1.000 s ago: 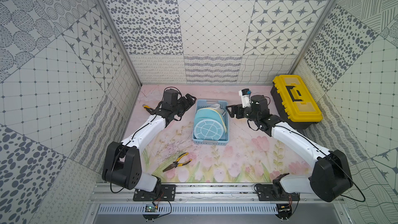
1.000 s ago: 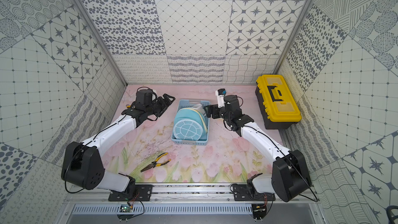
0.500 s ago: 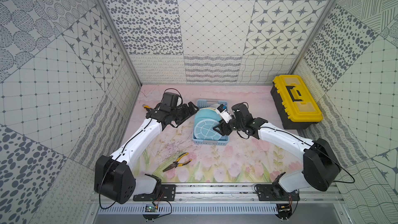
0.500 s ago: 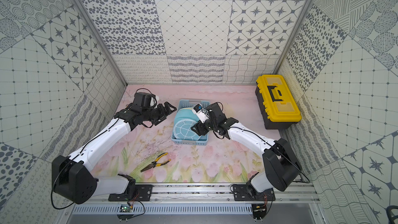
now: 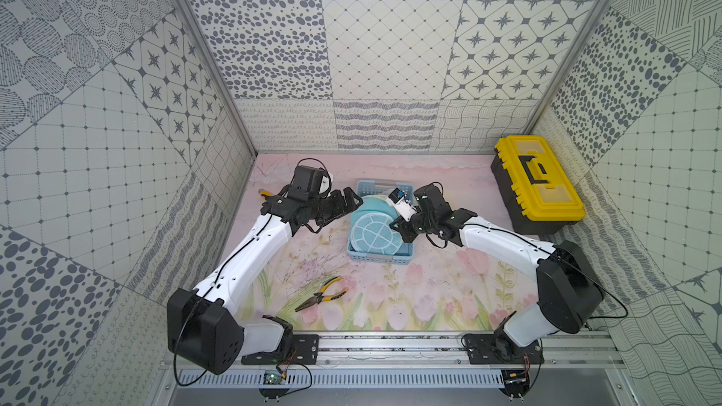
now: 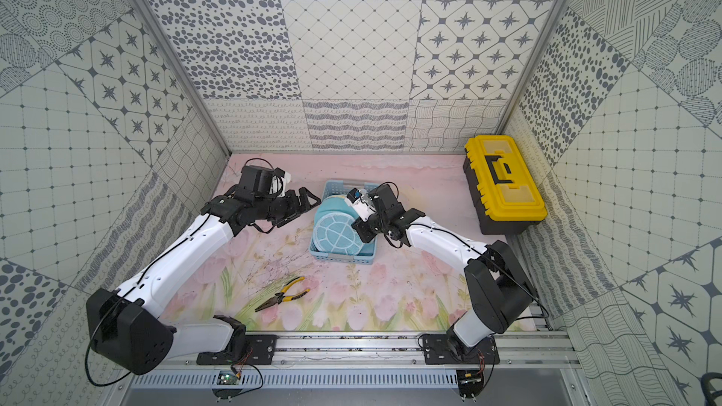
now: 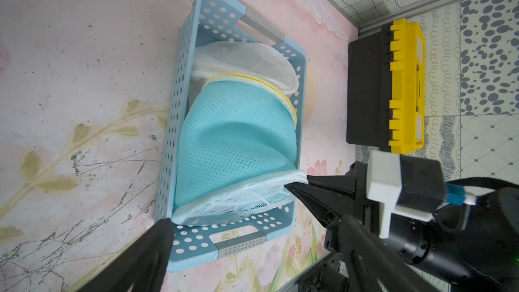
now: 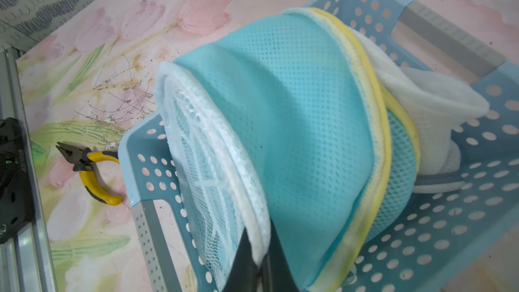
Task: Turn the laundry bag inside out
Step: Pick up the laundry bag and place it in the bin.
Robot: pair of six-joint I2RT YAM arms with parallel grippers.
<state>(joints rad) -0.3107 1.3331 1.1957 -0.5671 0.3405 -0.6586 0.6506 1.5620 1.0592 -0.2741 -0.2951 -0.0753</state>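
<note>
Lying in basket (image 7: 171,125) on bench (image 5: 429,298): bag (image 8: 295,125). Right gripper (image 8: 261,259) jaws pinching bag's white rim. Left gripper (image 5: 347,205) hovering beside basket, jaws spread, grasping nothing.

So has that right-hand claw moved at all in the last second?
Yes. The right gripper has swung away from the yellow toolbox and over the blue basket, and shut on the laundry bag rim.

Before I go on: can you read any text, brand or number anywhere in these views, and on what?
None is readable.
Right arm base: a small embossed mark, too blurred to read.
Yellow toolbox: no label visible.
Blue basket, laundry bag, pliers: no markings visible.
</note>
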